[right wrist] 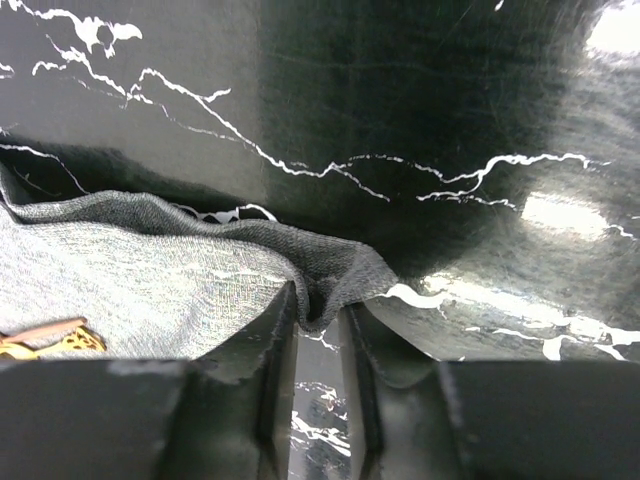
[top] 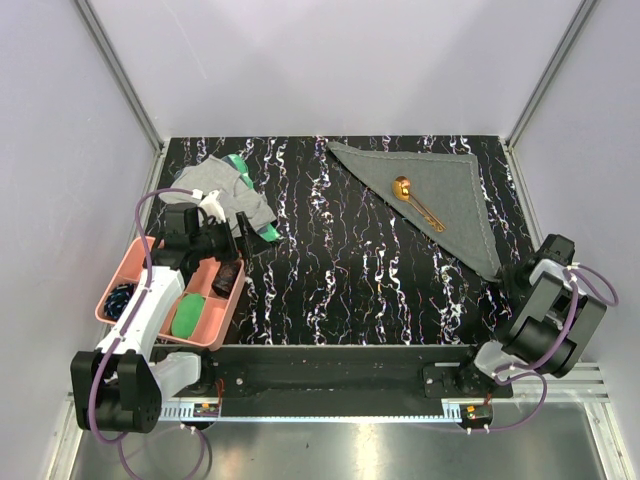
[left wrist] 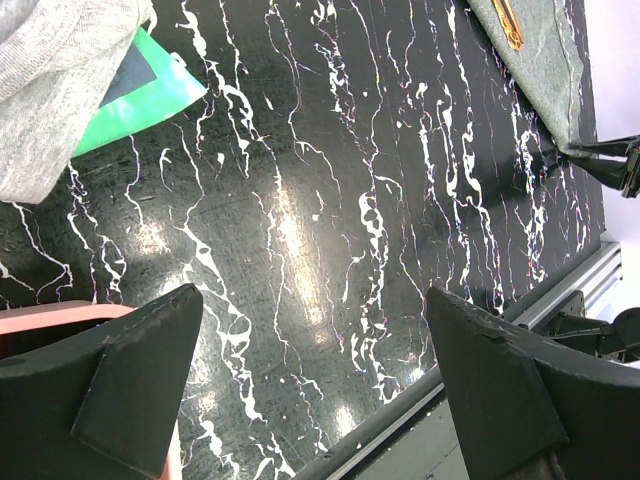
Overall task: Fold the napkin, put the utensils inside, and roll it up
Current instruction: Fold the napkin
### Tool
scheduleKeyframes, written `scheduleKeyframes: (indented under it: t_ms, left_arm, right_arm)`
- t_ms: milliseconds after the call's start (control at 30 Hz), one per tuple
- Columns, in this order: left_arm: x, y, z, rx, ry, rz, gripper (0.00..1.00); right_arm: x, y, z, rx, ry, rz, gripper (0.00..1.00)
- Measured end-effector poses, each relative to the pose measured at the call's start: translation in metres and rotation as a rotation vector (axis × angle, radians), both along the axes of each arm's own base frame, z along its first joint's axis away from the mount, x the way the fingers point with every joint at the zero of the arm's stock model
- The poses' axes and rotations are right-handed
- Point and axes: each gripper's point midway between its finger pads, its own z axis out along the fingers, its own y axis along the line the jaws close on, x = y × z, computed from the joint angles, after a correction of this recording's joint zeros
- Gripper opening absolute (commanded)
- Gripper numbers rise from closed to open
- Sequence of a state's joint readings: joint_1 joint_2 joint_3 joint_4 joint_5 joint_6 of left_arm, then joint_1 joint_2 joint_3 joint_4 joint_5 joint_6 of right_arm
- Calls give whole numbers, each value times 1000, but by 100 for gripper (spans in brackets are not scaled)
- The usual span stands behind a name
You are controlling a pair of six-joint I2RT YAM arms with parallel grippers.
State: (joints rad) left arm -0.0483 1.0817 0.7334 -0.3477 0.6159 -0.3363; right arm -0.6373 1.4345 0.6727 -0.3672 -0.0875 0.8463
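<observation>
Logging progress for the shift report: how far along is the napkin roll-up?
Done: the napkin lies folded in a triangle with a spoon on it. In hand: the right gripper pinches its near corner. Remaining: rolling it up; the left gripper hangs open.

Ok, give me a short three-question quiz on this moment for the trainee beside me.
1. True or false: the right claw is shut on a corner of the napkin.
2. The left claw is: A) open above the table; B) shut on a cloth; C) shut and empty.
3. Fill in: the spoon lies on the ____.
Key: 1 true; 2 A; 3 napkin.
</observation>
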Motion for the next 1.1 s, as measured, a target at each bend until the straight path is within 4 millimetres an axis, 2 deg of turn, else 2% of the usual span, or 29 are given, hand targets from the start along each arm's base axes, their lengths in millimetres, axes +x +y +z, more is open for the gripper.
scheduleKeyframes:
  t_ms: [33, 133, 400, 767, 967, 1100]
  left_arm:
    - [0, 0, 0, 0, 0, -1, 96]
    - [0, -1, 0, 0, 0, -4, 96]
    - [-1, -3, 0, 0, 0, -11, 96]
    - [-3, -6, 0, 0, 0, -23, 96]
    - [-5, -10, 0, 0, 0, -36, 96]
    - [-5, -11, 0, 0, 0, -40, 96]
  right_arm:
    - [0, -1, 0, -3, 0, -1, 22]
    - [-2, -3, -1, -19, 9, -5, 1]
    - [-13, -16, 5, -111, 50, -8, 0]
    - [-28, -34, 38, -262, 63, -34, 0]
    - [-13, -32, 62, -301, -21, -5, 0]
    - [23, -5, 81, -363, -68, 142, 0]
